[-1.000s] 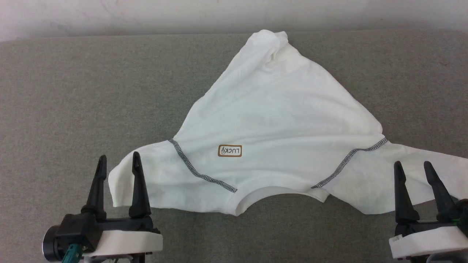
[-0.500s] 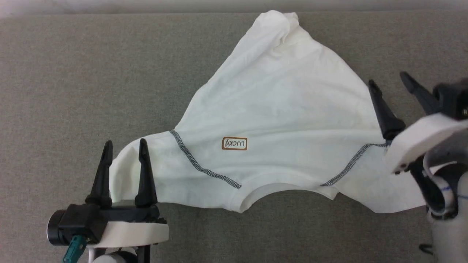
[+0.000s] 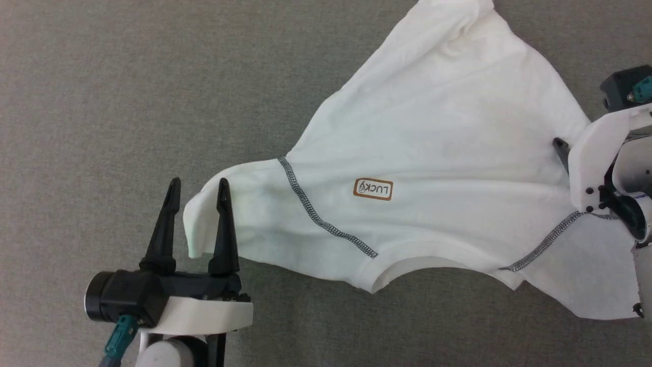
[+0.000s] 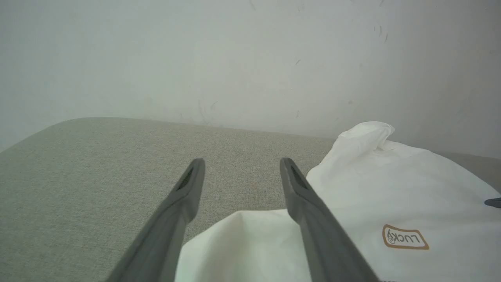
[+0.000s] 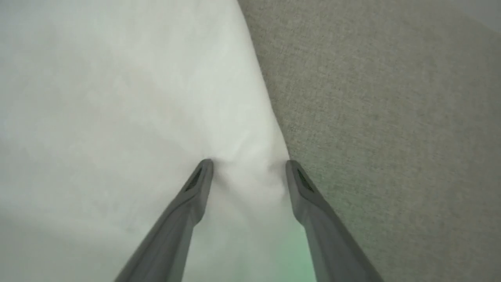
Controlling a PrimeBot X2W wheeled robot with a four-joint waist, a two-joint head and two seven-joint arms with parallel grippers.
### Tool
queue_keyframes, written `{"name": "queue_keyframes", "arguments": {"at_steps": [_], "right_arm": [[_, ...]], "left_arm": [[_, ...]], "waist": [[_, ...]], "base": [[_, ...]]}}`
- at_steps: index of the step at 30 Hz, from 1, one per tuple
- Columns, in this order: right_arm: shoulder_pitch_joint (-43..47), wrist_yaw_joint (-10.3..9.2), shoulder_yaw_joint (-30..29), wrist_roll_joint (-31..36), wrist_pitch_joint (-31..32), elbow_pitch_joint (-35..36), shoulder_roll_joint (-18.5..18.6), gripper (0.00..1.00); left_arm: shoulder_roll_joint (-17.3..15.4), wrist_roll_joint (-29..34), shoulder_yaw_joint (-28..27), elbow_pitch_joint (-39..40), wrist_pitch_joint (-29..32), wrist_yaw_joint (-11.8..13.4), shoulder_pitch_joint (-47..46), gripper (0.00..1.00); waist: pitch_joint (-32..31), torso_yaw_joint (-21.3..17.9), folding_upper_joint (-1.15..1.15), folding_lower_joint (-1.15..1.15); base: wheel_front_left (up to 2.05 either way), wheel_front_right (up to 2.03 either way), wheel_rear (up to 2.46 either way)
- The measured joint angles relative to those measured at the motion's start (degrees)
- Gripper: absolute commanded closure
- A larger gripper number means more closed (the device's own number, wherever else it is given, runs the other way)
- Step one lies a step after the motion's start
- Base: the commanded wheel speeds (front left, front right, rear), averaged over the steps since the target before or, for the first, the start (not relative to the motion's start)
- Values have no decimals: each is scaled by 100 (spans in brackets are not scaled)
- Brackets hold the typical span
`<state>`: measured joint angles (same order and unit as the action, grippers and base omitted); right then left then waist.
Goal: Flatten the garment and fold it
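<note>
- Reading "LUCKY" on a small brown-bordered patch [image 3: 373, 189] on the chest; it's facing upside down from the robot's side. No other writing is showing.
- Garment [image 3: 448, 153] is lying on the grey surface [image 3: 102, 102], centre to right in head view, collar [image 3: 423, 262] pointing toward the robot.
- Its far end is narrowing to a bunched peak and running off the top of head view; the R sleeve is passing under the R arm.
- Lots of bare surface is lying open to the L of the cloth, plus a strip in front of the collar. A pale wall [image 4: 235, 58] is closing off the far side.
- Cloth is looking thin, white and softly creased, not flat. Dark grey zigzag stitching [image 3: 326, 227] is running along both shoulder seams.
- Left gripper [image 3: 199, 181] is sitting at the L sleeve end [image 3: 204, 229], fingers spread, cloth edge between them, nothing pinched. Can't tell if it's touching.
- Right gripper [image 5: 249, 163] is standing spread at the garment's R edge, tips at the cloth, fabric puckering slightly between them, not pinching.
</note>
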<state>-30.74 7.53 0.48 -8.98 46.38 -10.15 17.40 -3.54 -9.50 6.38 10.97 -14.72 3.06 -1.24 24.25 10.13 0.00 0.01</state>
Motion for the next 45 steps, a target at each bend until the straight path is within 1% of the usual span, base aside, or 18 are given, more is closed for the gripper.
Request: {"name": "queue_keyframes", "arguments": {"at_steps": [4,5,6,7,8,13,16,17,18,21,23,26,30,31,32,33,40,45], "right_arm": [[-45,-1,-74,-45,-7,-121,75,0],[-66,-2,-105,-74,-13,-156,90,24],[-102,-2,-183,-110,-132,-193,116,57],[-102,-2,-183,-110,-132,-193,116,85],[-118,-2,-192,-110,-221,-202,137,100],[-393,0,-108,-109,-645,-213,229,100],[-922,0,89,-35,-967,-58,553,100],[-1406,0,254,32,-1137,-3,758,100],[-1406,0,254,32,-1137,-3,758,100],[-2098,0,633,222,-1446,-47,1103,100],[-2453,1,953,352,-1595,-189,1327,100],[-2769,1,1139,365,-1653,-613,1429,100],[-2905,1,1457,526,-1780,-1125,1570,100],[-2913,1,1499,568,-1839,-1229,1594,80],[-2914,1,1503,604,-1892,-1350,1599,56],[-2917,1,1484,622,-1938,-1473,1592,0],[-2995,1,1389,615,-2453,-1850,1301,0],[-2869,0,942,357,-2962,-1742,993,0]], "left_arm": [[18,-8,46,-59,-1,-15,-47,0],[21,-9,56,-80,-1,-49,-52,0],[26,-9,80,-115,-1,-56,-57,0],[26,-9,80,-115,-1,-56,-57,0],[30,-10,96,-133,-1,-57,-64,0],[35,-18,110,-169,-1,-90,-118,0],[36,-22,151,-164,-1,-119,-127,0],[36,-74,194,-142,-1,-149,-169,0],[36,-74,194,-142,-1,-149,-169,0],[38,-168,326,-136,-1,-152,-306,0],[40,-231,409,-162,0,-152,-388,0],[45,-346,528,-216,-1,-151,-489,0],[47,-435,657,-271,-1,-149,-626,0],[48,-452,684,-277,-1,-146,-660,0],[49,-463,705,-291,-1,-143,-691,0],[49,-463,723,-307,-1,-142,-717,0],[52,-401,697,-357,-1,-141,-799,0],[54,-292,555,-372,-1,-142,-772,0]], "waist": [[95,152,0,-1],[123,197,0,-1],[165,277,0,-1],[165,277,0,-1],[178,314,0,-1],[131,410,0,0],[136,466,0,0],[193,501,0,-1],[193,501,0,-1],[333,577,0,0],[434,644,0,0],[573,777,0,0],[741,972,0,0],[779,1019,0,0],[816,1063,0,0],[853,1097,0,0],[920,1096,0,0],[711,981,0,-1]], "base": [[0,0,0],[0,0,0],[0,0,0],[0,0,0],[0,0,0],[0,0,0],[0,0,0],[0,0,0],[0,0,0],[0,0,0],[0,0,0],[0,0,0],[0,0,0],[0,0,0],[0,0,0],[0,0,0],[0,0,0],[0,0,0]]}}
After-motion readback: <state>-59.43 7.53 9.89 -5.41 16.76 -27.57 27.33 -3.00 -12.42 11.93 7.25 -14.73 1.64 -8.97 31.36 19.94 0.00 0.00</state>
